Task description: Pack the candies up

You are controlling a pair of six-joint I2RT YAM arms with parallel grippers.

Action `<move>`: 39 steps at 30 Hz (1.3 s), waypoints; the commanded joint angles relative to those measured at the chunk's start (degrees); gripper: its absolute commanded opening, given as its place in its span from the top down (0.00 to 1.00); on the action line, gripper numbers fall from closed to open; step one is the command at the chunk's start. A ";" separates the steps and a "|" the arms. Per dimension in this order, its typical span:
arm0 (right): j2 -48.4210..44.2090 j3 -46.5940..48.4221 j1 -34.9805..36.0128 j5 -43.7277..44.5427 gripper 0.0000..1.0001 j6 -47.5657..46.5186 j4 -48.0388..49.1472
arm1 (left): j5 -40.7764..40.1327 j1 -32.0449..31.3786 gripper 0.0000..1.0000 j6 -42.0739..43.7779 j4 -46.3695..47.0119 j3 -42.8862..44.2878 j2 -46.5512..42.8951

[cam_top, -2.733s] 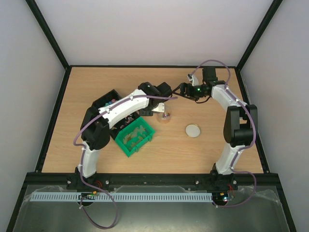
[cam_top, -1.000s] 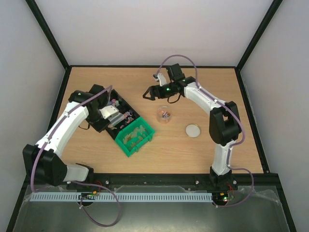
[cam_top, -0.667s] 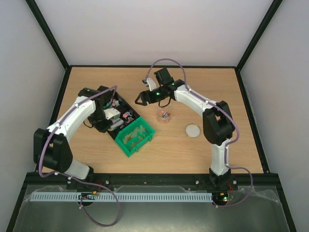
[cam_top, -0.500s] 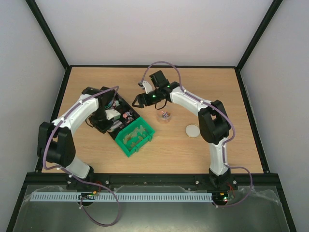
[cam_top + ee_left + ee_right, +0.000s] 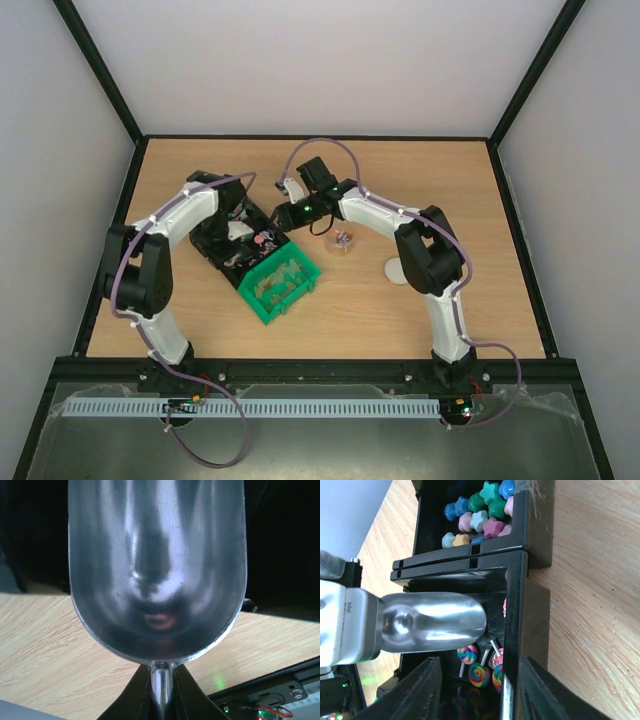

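Coloured star-shaped candies (image 5: 480,510) fill one compartment of the black tray (image 5: 520,562). Swirled lollipops (image 5: 481,666) lie in the compartment beside it. My left gripper (image 5: 161,687) is shut on the handle of a metal scoop (image 5: 157,565), whose bowl is empty. In the right wrist view the scoop (image 5: 432,622) hangs over the lollipop compartment. My right gripper (image 5: 480,697) is open and straddles the tray's side wall, its right finger close against it. A small clear cup (image 5: 342,240) holds a few candies.
A green bin (image 5: 278,283) with pale candies (image 5: 272,283) sits against the black tray's near end. A round white lid (image 5: 396,271) lies right of the cup, partly under my right arm. Both arms (image 5: 375,212) crowd over the tray (image 5: 225,260).
My right gripper has swung left from behind the cup to the tray's side wall, its jaws narrowing. My left arm has folded in and carried the scoop a little farther over the tray.
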 commanded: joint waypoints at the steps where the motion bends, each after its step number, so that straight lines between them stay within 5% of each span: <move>1: 1.17 -0.98 0.43 -2.36 0.58 0.97 1.04 | -2.02 0.22 0.98 -1.03 -1.36 2.41 2.76; 6: 2.52 -1.18 0.46 -4.60 0.68 2.10 1.31 | -2.69 -0.31 0.98 -1.20 -1.24 4.08 5.73; 13: 3.20 -1.40 0.54 -5.39 0.69 2.76 1.41 | -3.13 -2.13 0.98 -1.41 -1.19 5.89 8.78; 27: -2.39 -3.06 -2.99 4.97 0.54 0.79 -0.62 | -2.10 -2.47 0.98 -1.77 -1.18 6.92 6.49; 39: 3.51 1.01 -1.04 -2.45 0.52 1.66 -3.78 | 0.04 -2.58 0.98 -1.92 -0.40 8.75 8.27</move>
